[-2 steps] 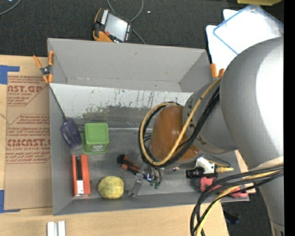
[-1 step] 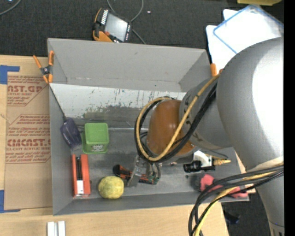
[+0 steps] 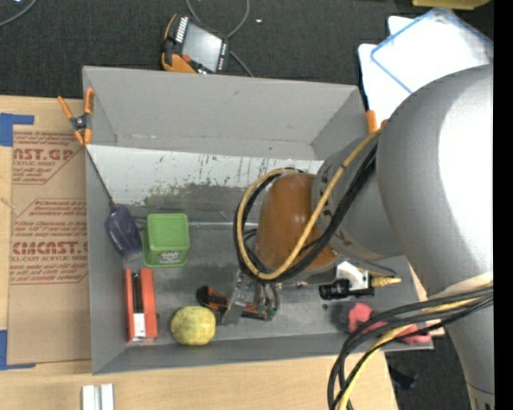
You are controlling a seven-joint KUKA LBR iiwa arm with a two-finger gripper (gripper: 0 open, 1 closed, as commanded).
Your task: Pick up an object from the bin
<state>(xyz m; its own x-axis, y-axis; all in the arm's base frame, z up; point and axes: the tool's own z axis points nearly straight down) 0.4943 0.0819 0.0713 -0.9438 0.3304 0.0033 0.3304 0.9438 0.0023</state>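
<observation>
- Hovering low, the gripper (image 3: 252, 304) had a small black-and-red thing (image 3: 210, 298) just beside it, on the view's left.
- Claw apart or together: could not be told.

a dark, near-black floor (image 3: 313, 36) is stretching out behind the far side of the grey bin (image 3: 224, 104). a small yellow-and-black device (image 3: 195, 46) is lying on it just beyond the bin's far wall, with thin black cables (image 3: 239, 20) running off toward the top edge. up in the right corner a pale sheet (image 3: 421, 52) with a blue outline is resting on that same dark ground. soft light is washing the bin's far wall pale.
</observation>
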